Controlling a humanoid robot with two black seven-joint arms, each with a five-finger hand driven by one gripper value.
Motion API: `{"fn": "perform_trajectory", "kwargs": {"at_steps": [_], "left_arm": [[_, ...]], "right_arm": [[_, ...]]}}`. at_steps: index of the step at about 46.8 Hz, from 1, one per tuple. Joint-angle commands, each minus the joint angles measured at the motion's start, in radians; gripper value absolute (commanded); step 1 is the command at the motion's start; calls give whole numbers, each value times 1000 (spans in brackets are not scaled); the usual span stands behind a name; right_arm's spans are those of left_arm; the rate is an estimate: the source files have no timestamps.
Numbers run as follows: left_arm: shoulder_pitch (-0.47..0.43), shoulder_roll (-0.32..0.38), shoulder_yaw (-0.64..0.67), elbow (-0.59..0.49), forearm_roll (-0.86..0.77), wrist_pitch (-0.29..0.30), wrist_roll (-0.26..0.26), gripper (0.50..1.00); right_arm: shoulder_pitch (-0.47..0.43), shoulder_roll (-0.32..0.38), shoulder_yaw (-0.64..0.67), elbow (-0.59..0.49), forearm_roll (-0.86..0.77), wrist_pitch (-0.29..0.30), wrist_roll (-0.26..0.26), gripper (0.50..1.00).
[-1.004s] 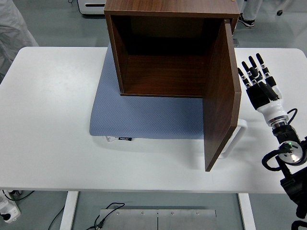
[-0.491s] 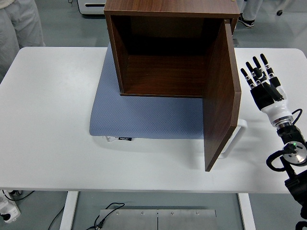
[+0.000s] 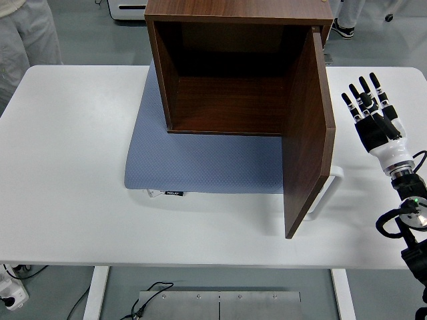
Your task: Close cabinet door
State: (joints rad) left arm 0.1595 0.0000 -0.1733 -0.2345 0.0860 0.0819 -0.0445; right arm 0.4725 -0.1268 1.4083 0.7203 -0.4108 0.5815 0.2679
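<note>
Brown wooden cabinet (image 3: pixel 233 73) at the far middle of the white table (image 3: pixel 67 167), sitting on a blue-grey mat (image 3: pixel 200 163). Open at the front, dark and bare inside as far as can be seen. Door (image 3: pixel 308 133) hinged on the right side, swung out toward the near edge, standing upright like a wall. White handle (image 3: pixel 330 193) sticking out from the right face of the door, low down near its free edge.

Right hand (image 3: pixel 372 117) to the right of the door, apart from it, not touching. Fingers (image 3: pixel 363 93) straight and spread wide, pointing to the far side, holding nothing. No left hand in view. Part of a person (image 3: pixel 27 27) in light clothes at the far left, off the table.

Door looks stiff and hard, a flat wood board. Probably not heavy to swing, since hinges carry the weight. Smooth face, so likely a bit slippery for a flat push. Not the sort of thing to break easily, but a hard shove might slide the whole cabinet on the mat. Best spot to press: the right face, near the free edge by the handle, far from the hinges. Easier swing there. Gentle push to the left should do, no gripping needed.
</note>
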Motion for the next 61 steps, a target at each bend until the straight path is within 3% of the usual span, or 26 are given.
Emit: {"fn": "perform_trajectory", "kwargs": {"at_steps": [1, 34, 61], "left_arm": [[0, 0, 0, 0, 0, 1, 0, 1000], [0, 0, 0, 0, 0, -1, 0, 1000], [0, 0, 0, 0, 0, -1, 0, 1000]], "right_arm": [[0, -10, 0, 5, 0, 0, -3, 1000], [-9, -129, 32, 19, 23, 20, -35, 1000], [-250, -323, 83, 330, 32, 29, -84, 1000]]}}
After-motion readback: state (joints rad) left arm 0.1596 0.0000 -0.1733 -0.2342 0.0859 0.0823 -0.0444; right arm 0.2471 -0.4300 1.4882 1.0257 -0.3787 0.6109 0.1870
